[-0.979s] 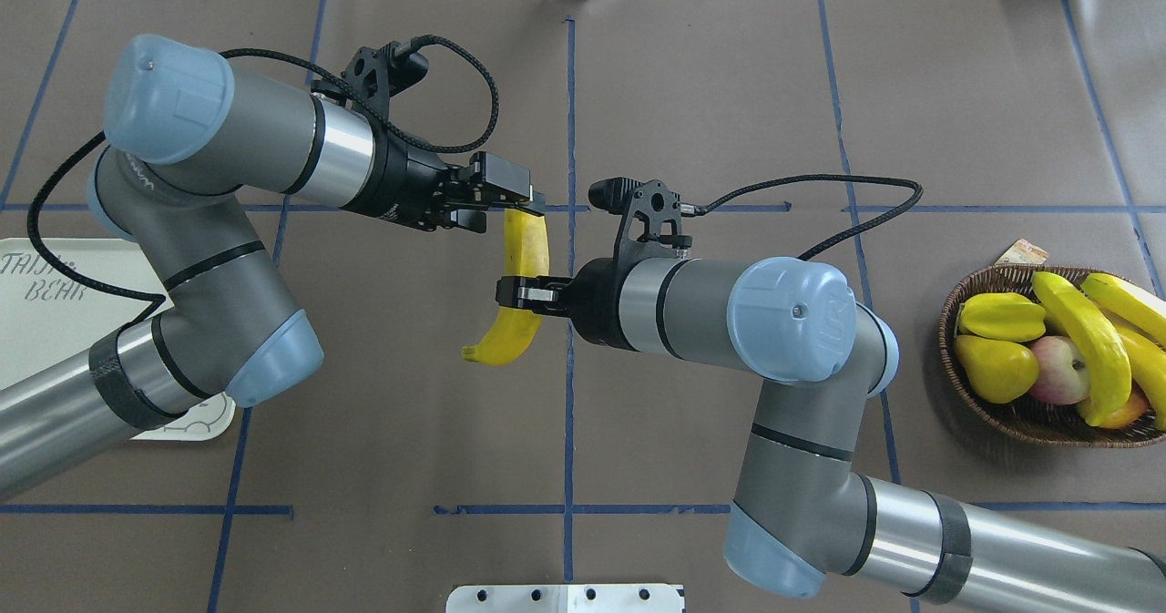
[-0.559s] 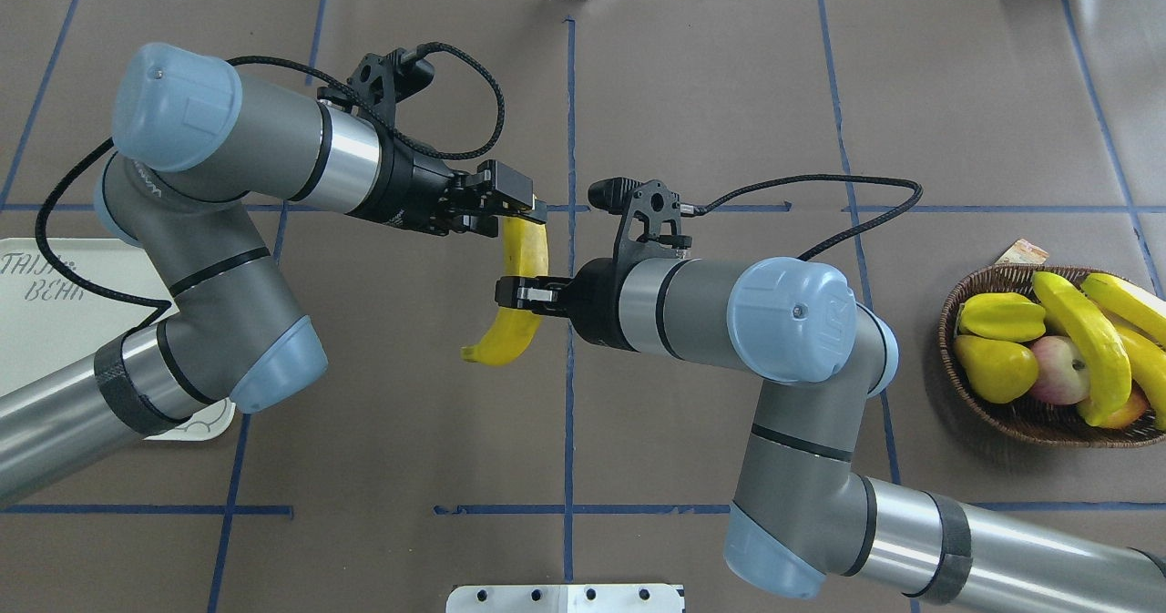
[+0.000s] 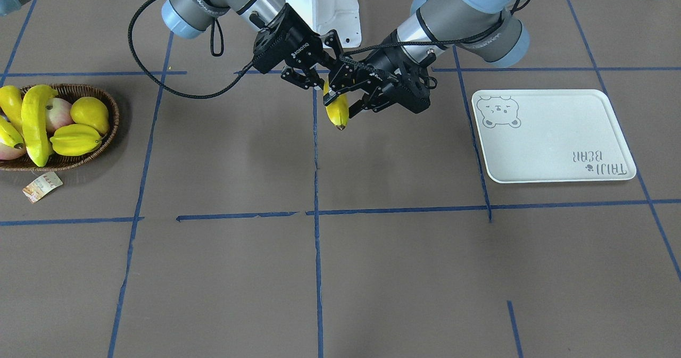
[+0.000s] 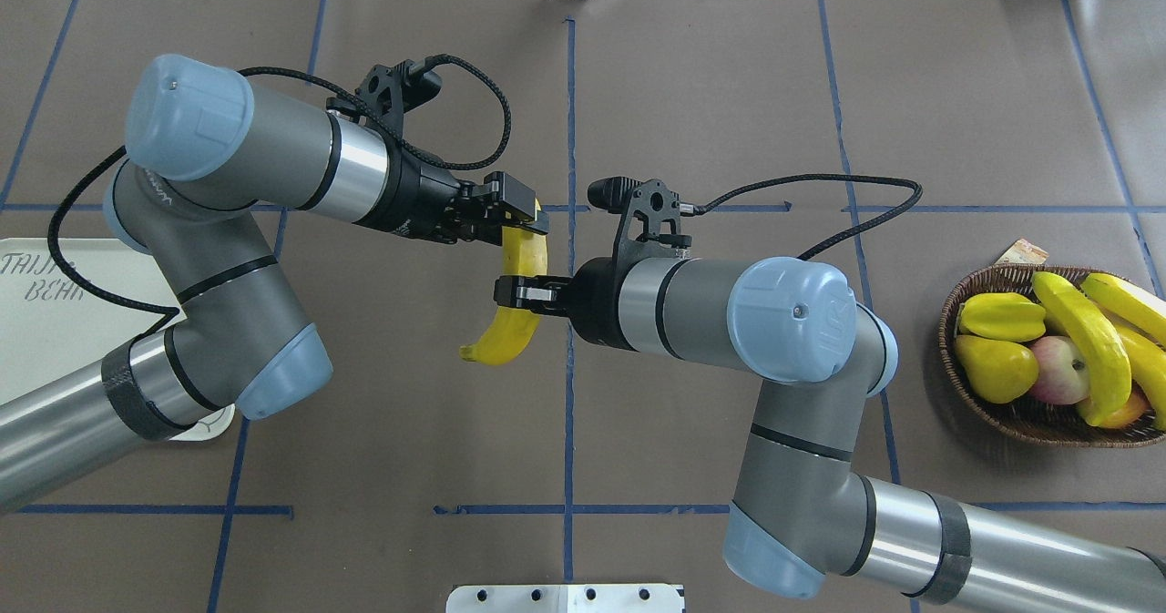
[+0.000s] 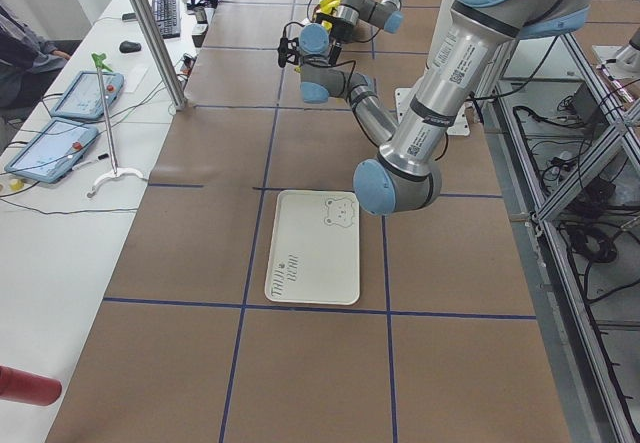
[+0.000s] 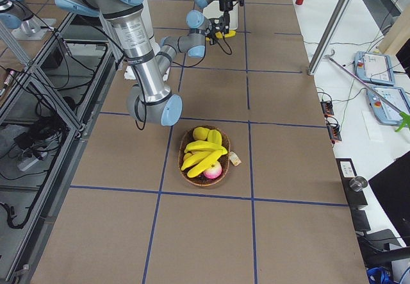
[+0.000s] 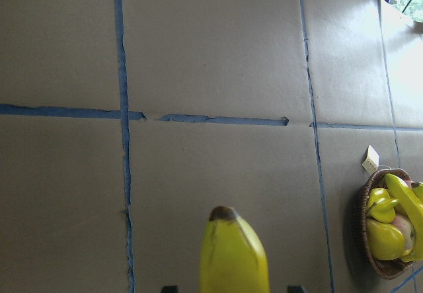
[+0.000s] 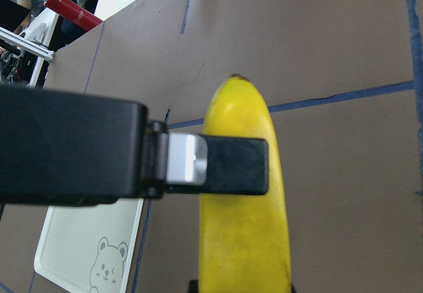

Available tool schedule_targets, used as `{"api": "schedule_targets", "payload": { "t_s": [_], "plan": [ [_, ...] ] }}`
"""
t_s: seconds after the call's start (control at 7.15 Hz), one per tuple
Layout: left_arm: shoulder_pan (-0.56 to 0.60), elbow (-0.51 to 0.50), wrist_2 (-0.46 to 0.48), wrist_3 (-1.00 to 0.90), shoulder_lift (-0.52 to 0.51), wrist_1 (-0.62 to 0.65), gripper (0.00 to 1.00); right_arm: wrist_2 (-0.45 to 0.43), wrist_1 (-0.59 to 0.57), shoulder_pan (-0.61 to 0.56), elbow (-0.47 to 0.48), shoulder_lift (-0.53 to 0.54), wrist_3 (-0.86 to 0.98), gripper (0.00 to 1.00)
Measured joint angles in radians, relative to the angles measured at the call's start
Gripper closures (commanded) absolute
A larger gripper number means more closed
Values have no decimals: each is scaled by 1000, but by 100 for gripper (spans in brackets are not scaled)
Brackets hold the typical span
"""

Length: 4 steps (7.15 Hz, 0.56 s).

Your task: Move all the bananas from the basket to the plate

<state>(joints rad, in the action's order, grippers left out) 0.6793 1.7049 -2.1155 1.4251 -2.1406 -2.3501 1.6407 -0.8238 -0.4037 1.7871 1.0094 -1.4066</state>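
Banana (image 4: 524, 253) clamped in right end effector (image 4: 515, 291); left end effector (image 4: 524, 221) has advanced, jaws apart astride far end. Handover toward plate (image 3: 553, 134) imminent.

Banana (image 4: 506, 338) midair between basket (image 4: 1027, 430) of bananas (image 4: 1084, 340) and plate (image 3: 558, 129)

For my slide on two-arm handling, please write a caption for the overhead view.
Right jaws clamp a banana mid-length; left jaws, open, straddle its far end; basket at right, plate at left.

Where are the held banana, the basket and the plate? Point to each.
Held banana (image 4: 508, 335): overhead view, lower curved body.
Basket (image 4: 1011, 417): overhead view, near wicker wall.
Plate (image 3: 553, 134): front-facing view, bare centre.
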Motion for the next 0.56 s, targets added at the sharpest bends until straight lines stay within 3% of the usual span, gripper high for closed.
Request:
{"api": "schedule_targets", "payload": {
  "t_s": [0.56],
  "plan": [
    [-2,-6,1,0,-1,0,46,1,-1,0,0,-5,0,87]
  ]
}}
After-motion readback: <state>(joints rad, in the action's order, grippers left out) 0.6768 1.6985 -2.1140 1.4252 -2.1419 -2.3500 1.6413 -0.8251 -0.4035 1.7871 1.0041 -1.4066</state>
